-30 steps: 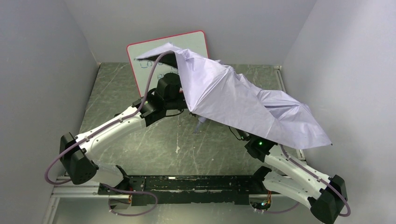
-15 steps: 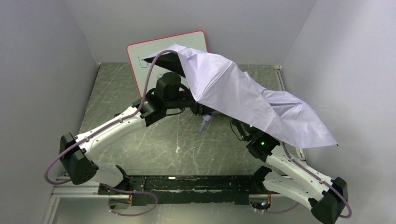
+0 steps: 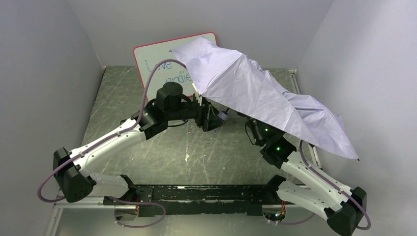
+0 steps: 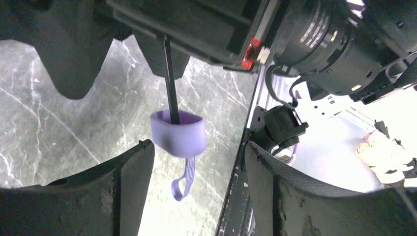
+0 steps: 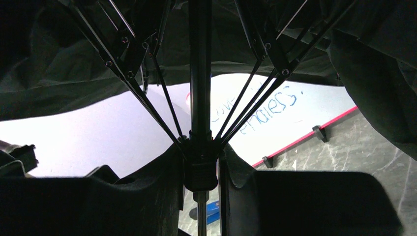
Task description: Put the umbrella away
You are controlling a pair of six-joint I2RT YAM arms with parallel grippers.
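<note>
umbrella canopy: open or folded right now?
Open. The umbrella canopy spreads wide, creased but not folded; in the right wrist view its ribs fan out from the shaft.

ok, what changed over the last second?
The left gripper opened and let go of the umbrella's handle, which now hangs free between its fingers. The left arm eased back a little. The canopy shifted right, uncovering the writing on the whiteboard. Unchanged: the right gripper stays clamped on the shaft under the canopy, and the whiteboard has not moved.
</note>
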